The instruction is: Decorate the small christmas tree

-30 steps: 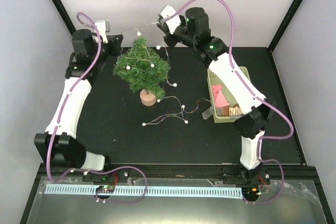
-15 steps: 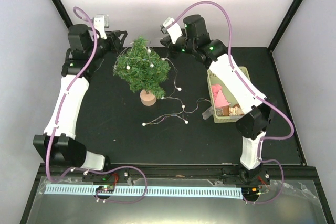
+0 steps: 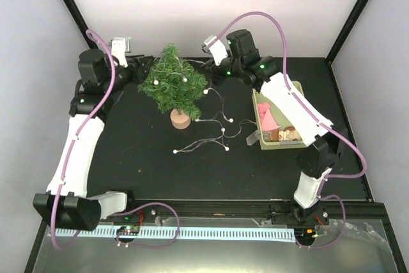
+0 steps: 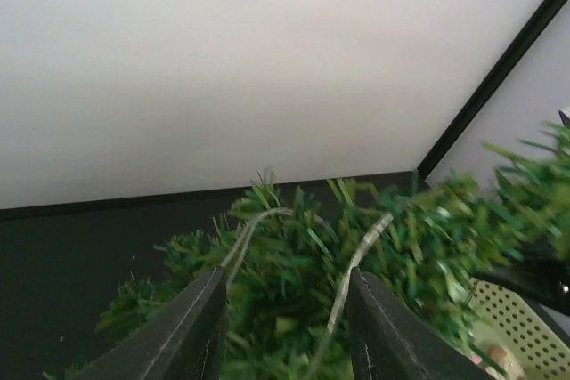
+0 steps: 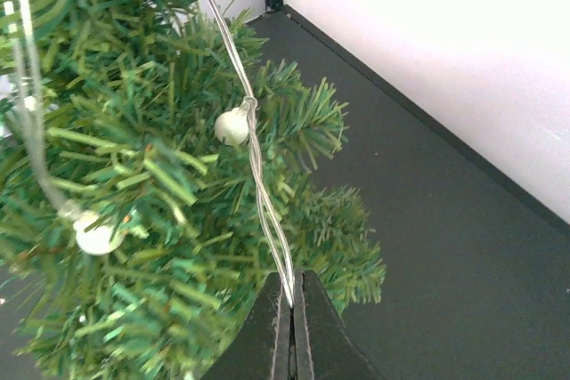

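Left wrist: left end effector (image 4: 283, 304) now parted, wire (image 4: 354, 260) let go onto tree (image 4: 294, 251); right end effector (image 5: 291, 304) still pinching wire. Draping advances.

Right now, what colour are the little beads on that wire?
White beads, clearest in the right wrist view.

A small christmas tree (image 3: 174, 84) stands upright on its round light-wood base (image 3: 180, 119), toward the back of a black table (image 3: 128, 151), a little left of centre. It is cone-shaped, with bushy, bristly dark green needles. A thin string of lights (image 3: 222, 131) with small white beads is draped across its branches and trails off the right side onto the table in loose loops. Close up, one white bead (image 5: 231, 126) rests against a branch tip
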`<action>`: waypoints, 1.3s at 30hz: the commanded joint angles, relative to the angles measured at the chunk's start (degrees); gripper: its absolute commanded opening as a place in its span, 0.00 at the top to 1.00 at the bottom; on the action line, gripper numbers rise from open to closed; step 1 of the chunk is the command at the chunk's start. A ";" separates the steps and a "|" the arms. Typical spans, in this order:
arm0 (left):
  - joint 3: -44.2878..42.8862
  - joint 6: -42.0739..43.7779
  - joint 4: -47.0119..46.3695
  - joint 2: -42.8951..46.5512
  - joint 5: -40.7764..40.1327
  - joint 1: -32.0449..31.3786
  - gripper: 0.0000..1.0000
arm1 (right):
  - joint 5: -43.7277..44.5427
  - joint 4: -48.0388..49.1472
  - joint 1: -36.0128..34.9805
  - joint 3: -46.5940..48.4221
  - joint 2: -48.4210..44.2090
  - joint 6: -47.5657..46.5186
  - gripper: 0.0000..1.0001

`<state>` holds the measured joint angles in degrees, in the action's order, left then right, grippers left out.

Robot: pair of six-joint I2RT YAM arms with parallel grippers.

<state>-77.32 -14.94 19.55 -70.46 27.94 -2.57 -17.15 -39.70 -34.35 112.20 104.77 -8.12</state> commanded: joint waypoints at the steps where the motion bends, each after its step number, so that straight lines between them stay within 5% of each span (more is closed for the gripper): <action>1: 3.48 2.10 -0.48 6.48 -0.89 -1.42 0.61 | -2.51 -0.20 0.16 -3.44 -5.05 2.77 0.99; 18: 17.56 4.17 1.22 18.61 -2.97 -6.73 0.57 | -10.45 13.10 -2.69 -20.61 -12.59 14.04 0.93; 26: 20.96 4.95 1.29 22.78 -3.11 -7.81 0.53 | -9.40 17.23 -3.69 -26.50 -15.03 10.75 0.69; 32: 23.68 6.79 0.93 26.08 -3.09 -8.00 0.51 | -5.52 29.76 -3.69 -45.40 -26.10 0.44 0.39; 39: 28.26 7.12 -0.48 30.41 -3.17 -8.07 0.50 | -2.05 49.77 -5.62 -67.69 -29.28 8.02 0.38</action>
<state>-50.22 -8.93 20.53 -41.85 25.50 -10.28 -22.76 -4.97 -38.22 54.39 76.18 -3.51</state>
